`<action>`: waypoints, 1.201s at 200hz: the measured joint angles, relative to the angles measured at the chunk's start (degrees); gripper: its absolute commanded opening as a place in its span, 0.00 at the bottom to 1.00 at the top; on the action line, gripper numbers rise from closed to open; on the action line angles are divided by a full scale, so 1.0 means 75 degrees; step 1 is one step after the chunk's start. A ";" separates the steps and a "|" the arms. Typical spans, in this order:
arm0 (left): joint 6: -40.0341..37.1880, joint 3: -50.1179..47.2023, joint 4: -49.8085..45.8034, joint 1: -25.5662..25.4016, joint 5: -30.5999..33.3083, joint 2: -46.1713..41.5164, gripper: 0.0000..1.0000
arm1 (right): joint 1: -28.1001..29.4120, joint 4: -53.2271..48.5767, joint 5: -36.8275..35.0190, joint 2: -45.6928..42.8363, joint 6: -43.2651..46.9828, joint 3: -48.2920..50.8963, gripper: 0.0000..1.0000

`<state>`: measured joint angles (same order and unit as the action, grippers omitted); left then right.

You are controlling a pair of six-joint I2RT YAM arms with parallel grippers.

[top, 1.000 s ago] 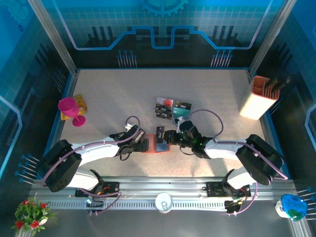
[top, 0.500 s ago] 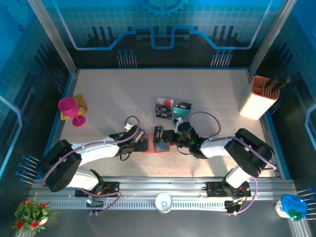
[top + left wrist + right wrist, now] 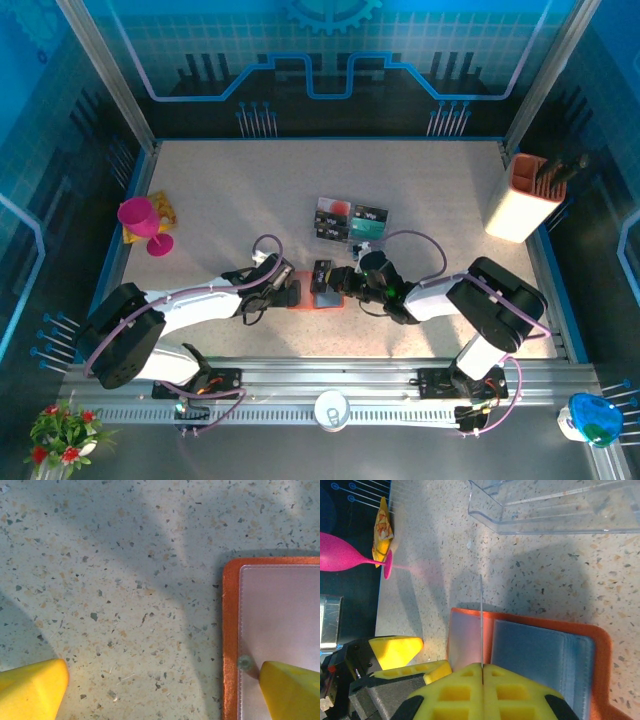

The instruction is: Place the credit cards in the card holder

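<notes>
The table [image 3: 230, 200] is beige, speckled with dark and tan flecks. The card holder [image 3: 230, 640] is orange-red. Its window panel looks pale pinkish grey in the left wrist view, and its inner pocket is grey-blue in the right wrist view. The left gripper [image 3: 162, 666] and right gripper [image 3: 482, 666] have yellow fingers [image 3: 30, 692]. At centre frame the credit card [image 3: 320, 272] is black, and the credit cards [image 3: 350, 220] above it are black, teal, and white with red. At left sits a magenta goblet [image 3: 140, 218] beside a yellow packet [image 3: 165, 208] with orange print.

Card holder [image 3: 230, 640] partly beyond left wrist view's edge; card [image 3: 481, 615] edge-on, face unseen.
</notes>
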<state>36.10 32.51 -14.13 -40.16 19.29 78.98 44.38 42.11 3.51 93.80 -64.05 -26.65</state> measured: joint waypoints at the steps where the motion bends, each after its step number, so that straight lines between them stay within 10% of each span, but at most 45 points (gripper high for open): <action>1: 0.0000 0.0000 0.0000 0.0000 0.0000 0.0000 0.99 | 0.0003 0.0003 -0.0003 0.0006 -0.0006 0.0000 0.00; 240: 0.0000 -0.0015 0.0015 0.0000 0.0003 0.0000 0.99 | 0.0192 0.0335 0.0659 0.0449 -0.0536 0.0149 0.00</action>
<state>36.10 32.40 -14.02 -40.16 19.31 78.98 45.82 44.62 8.45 97.17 -68.07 -25.54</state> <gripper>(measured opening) 0.992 0.063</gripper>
